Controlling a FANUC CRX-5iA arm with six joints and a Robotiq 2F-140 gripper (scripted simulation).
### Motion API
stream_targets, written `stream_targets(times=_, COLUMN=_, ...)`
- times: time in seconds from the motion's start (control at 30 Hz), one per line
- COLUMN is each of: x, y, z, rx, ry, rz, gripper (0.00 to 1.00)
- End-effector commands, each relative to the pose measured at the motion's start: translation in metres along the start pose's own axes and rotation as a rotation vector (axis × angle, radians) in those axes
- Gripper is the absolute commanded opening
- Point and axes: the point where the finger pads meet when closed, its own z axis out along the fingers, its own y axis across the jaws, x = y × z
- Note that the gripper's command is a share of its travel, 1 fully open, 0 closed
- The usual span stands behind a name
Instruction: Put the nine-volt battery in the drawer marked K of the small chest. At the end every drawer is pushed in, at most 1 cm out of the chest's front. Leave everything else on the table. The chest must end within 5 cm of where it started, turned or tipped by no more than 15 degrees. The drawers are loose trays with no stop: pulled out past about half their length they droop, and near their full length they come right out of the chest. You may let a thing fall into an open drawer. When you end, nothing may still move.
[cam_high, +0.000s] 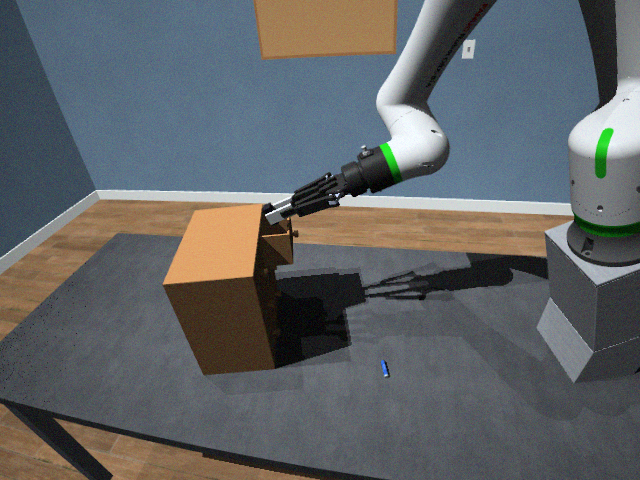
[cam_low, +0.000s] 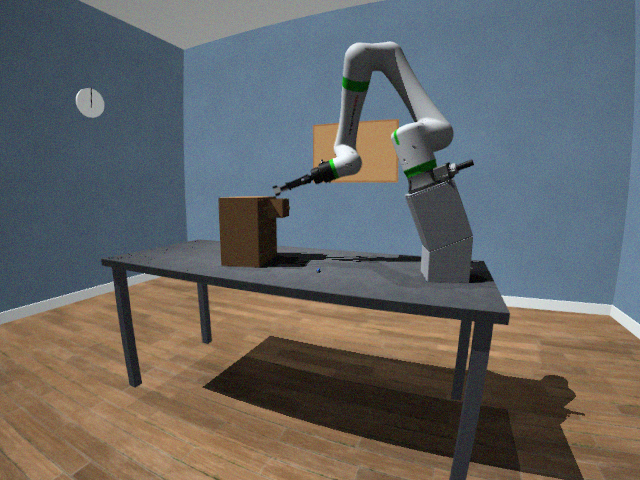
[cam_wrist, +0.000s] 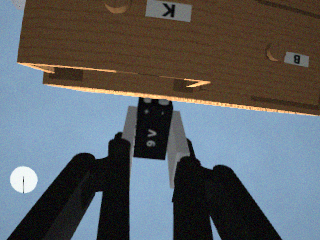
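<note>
My gripper (cam_high: 269, 212) (cam_low: 277, 190) (cam_wrist: 152, 123) is shut on the nine-volt battery (cam_high: 267, 208) (cam_wrist: 152, 131), a small black block with a printed label. It holds the battery just above the top front edge of the small wooden chest (cam_high: 217, 268) (cam_low: 242, 232). The top drawer, marked K (cam_high: 279, 241) (cam_low: 282, 206) (cam_wrist: 168, 11), stands pulled out of the chest's front, right under the fingertips. In the wrist view I see the drawer's front with its K label and its open top rim below that. The other drawers look pushed in.
A small blue cylinder (cam_high: 384, 368) (cam_low: 317, 269) lies on the dark table (cam_high: 465, 403) in front of the chest. The robot's grey base (cam_high: 594, 310) (cam_low: 444, 242) stands at the right. The chest's shadow falls on the table beside it.
</note>
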Motion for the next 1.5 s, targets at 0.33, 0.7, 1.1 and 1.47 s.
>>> stream_targets(times=0.33, x=-0.0002, y=-0.0001, z=0.0003, rx=0.0, ry=0.0, rz=0.0, gripper=0.14)
stream_targets(times=0.7, x=-0.0002, y=-0.0001, z=0.0003, rx=0.0, ry=0.0, rz=0.0, gripper=0.14)
stream_targets(times=1.1, x=-0.0002, y=-0.0001, z=0.0003, rx=0.0, ry=0.0, rz=0.0, gripper=0.26)
stream_targets(times=1.47, x=-0.0002, y=-0.0001, z=0.0003, rx=0.0, ry=0.0, rz=0.0, gripper=1.0)
